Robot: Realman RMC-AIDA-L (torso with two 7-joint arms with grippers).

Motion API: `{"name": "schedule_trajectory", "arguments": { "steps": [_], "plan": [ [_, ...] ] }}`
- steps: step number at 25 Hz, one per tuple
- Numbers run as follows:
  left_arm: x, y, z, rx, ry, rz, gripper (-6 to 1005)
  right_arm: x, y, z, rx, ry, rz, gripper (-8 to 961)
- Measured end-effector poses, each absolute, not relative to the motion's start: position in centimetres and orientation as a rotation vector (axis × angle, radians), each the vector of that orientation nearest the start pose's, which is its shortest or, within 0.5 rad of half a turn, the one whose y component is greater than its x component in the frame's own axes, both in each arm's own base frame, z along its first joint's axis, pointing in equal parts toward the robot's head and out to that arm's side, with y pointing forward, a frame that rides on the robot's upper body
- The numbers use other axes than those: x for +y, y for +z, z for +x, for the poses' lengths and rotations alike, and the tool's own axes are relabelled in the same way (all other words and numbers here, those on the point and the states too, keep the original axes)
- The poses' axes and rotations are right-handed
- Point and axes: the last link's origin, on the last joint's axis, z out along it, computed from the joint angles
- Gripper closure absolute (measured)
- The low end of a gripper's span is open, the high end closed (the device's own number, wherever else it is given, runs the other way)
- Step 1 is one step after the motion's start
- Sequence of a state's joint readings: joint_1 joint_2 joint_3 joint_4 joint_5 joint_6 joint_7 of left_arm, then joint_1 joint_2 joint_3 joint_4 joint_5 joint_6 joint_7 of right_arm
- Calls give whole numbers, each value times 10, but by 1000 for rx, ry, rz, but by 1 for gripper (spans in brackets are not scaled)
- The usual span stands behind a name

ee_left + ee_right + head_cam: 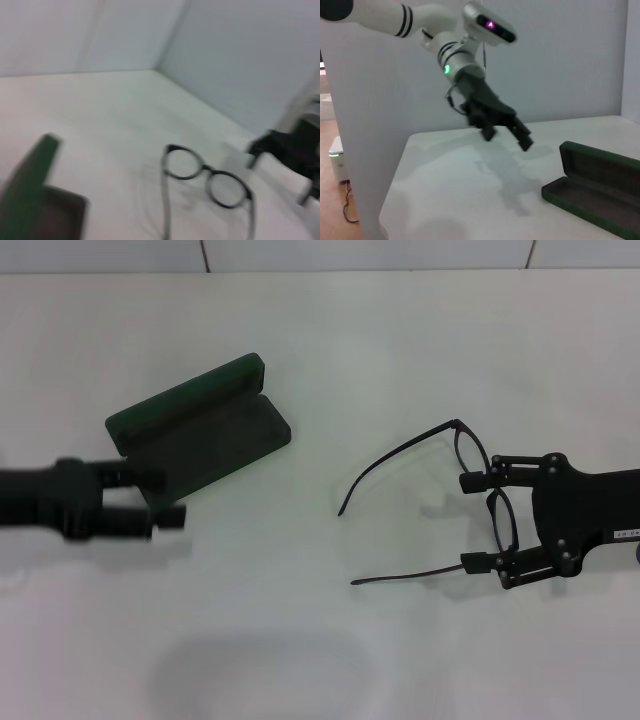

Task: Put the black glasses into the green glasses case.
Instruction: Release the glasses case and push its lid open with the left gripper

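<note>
On the white table (400,340), going left to right in the head view, the left gripper (165,502) comes first, at about 9 o'clock from the table's middle. Its two fingers (172,517) are parted with only air between them, and it hangs just beside the near corner of the green glasses case (205,425). In the right wrist view the same gripper (506,134) shows above the table with both fingers spread, apart from the case (590,192).

The case lies open at about 10 o'clock, lid tilted up behind the dark-lined tray, with nothing inside.

The black glasses (455,505) lie well apart from the case, at about 3 o'clock, temple arms unfolded and pointing towards the case side.

At the far right, the right gripper (478,522) has its fingers spread wide, one over the bridge of the glasses, the other by the outer end of the near lens. I cannot tell whether they touch the frame.
</note>
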State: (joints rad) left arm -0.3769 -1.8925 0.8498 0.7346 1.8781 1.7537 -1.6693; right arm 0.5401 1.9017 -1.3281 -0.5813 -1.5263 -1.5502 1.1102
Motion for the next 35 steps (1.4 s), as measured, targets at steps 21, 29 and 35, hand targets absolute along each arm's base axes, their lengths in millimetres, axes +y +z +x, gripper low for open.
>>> {"name": "schedule_trajectory", "arguments": {
  "steps": [21,29,35],
  "plan": [
    [423,76,-193,-729,434,-2663,137,323,-16,230,34,623,-3040,85],
    [430,49,-195,-638,560,-2615,140,322,-17,231,40,620,-3042,86],
    [429,41,-198,-622,580,-2604,145,321,-17,232,42,620,-3042,87]
  ]
}}
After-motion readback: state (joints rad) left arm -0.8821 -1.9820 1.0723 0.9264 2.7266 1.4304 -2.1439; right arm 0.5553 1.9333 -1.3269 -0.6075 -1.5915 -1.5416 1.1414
